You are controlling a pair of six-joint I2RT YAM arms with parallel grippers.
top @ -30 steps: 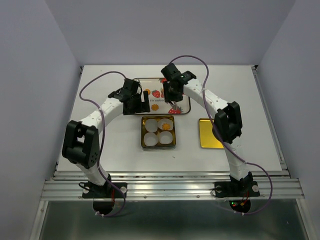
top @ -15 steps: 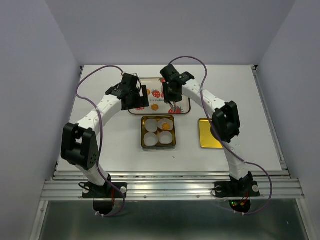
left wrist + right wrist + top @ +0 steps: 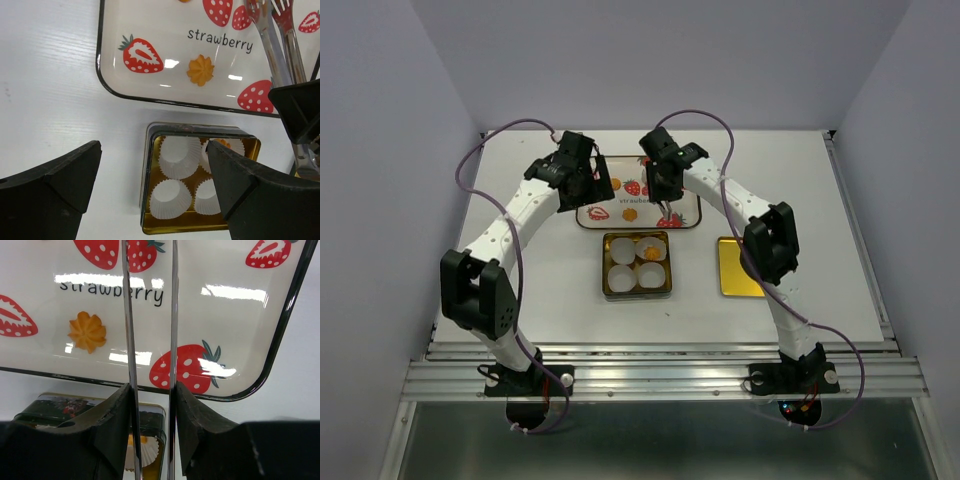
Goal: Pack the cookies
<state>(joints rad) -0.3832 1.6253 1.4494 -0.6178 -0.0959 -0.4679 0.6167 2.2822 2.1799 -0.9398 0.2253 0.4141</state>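
Progress: early. One packed cookie (image 3: 223, 144) sits in the far-right paper cup of the tin (image 3: 145, 200). The other three cups (image 3: 178, 156) are empty. One loose cookie (image 3: 200, 70) lies flat on the strawberry tray (image 3: 235, 330), just under the printed word, well clear of the rim. An orange sliver at the top edge of the left wrist view may be another; can't tell. Any remaining cookies aren't visible from here. The gold lid (image 3: 740, 267) is off, lying on the table (image 3: 50, 75) to the robot's right of the tin.

Right gripper (image 3: 152, 395): fingers clamped on the tongs (image 3: 128, 315), blades parallel with a gap between them and nothing in it. The tips hang over the tray's right half, to the right of the loose cookie.

Left gripper (image 3: 588, 186): fingers spread wide and empty, hovering over the tray's near-left area.

Clearance: the loose cookie has bare glossy tray all round, so I'd expect room for both blades. Things to watch are the tray's raised black rim, the tin wall just beside that rim, and the two wrists close together over the tray. The flimsy pleated cups could snag on the tongs.
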